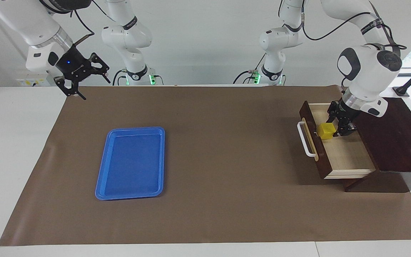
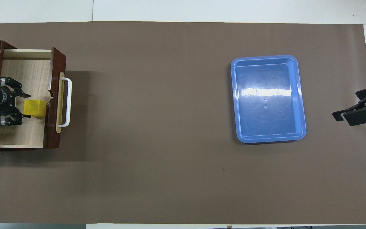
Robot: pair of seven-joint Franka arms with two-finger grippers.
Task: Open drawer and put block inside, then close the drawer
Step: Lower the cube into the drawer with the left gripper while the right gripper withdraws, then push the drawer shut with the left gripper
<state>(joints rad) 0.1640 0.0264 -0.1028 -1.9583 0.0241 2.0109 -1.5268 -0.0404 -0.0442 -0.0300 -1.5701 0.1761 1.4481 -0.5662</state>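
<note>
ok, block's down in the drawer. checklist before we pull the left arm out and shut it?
1. Drawer pulled open: ok.
2. Block inside the drawer, sitting on its floor just inside the front panel: ok.
3. Left gripper let go of the block: ok; fingers are spread, but the tips flank the block.
4. Left gripper out of the drawer: not ok, it is down inside.
5. Handle free of obstruction: ok.
6. Right gripper out of the way: ok; open, waiting raised at its own end of the table.
</note>
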